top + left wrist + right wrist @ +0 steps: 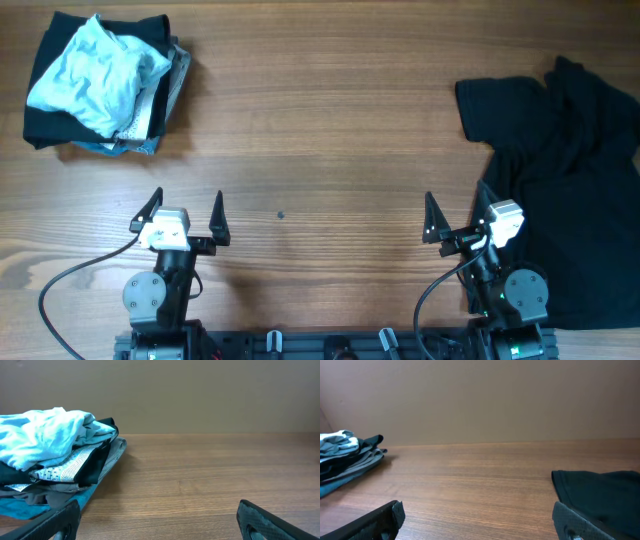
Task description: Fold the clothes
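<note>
On the wooden table (320, 130), seen from overhead, we find the left gripper (188, 200) with its fingers spread wide, holding nothing and touching no cloth. The right gripper (458, 205) is equally wide apart and empty; its outer finger overlaps the edge of the black T-shirt (570, 180), though we cannot tell whether they touch. The shirt lies rumpled at the table's right side, soft and creased, its long axis running from the far edge toward the robot, with one short sleeve pointing left toward the table's middle. At the far left corner sits a pile of garments (100, 85), a crumpled pale blue garment (100, 75) on top of black and grey layers. In the left wrist view, we see both dark fingers low in the corners, far apart, with bare wood grain between them and the pile (55, 455) ahead to the left. In the right wrist view, the fingers again stand wide, the shirt's hem (600, 490) just beside the right finger.
</note>
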Motion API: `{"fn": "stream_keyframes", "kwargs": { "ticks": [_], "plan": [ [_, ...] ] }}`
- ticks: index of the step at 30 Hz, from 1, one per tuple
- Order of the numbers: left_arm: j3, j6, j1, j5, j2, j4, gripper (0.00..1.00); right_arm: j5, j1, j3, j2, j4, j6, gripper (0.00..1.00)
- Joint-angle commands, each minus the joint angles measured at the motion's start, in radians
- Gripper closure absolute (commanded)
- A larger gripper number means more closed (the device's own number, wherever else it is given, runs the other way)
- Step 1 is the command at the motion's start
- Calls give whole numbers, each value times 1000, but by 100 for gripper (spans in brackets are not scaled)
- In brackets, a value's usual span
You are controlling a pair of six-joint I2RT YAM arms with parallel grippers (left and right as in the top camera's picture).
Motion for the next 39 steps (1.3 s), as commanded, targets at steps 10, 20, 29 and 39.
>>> {"fn": "stream_keyframes", "kwargs": {
  "ticks": [10, 20, 29, 39],
  "plan": [
    [0, -6, -5, -6, -7, -11, 0, 14, 0, -1, -2, 5, 14, 0],
    [0, -6, -5, 2, -6, -9, 0, 212, 0, -1, 1, 18, -140, 0],
    [0, -6, -5, 147, -6, 7, 0, 23, 0, -1, 1, 55, 50, 0],
    [217, -190, -5, 228, 75, -26, 0, 16, 0, 190, 90, -36, 48, 0]
  ]
}}
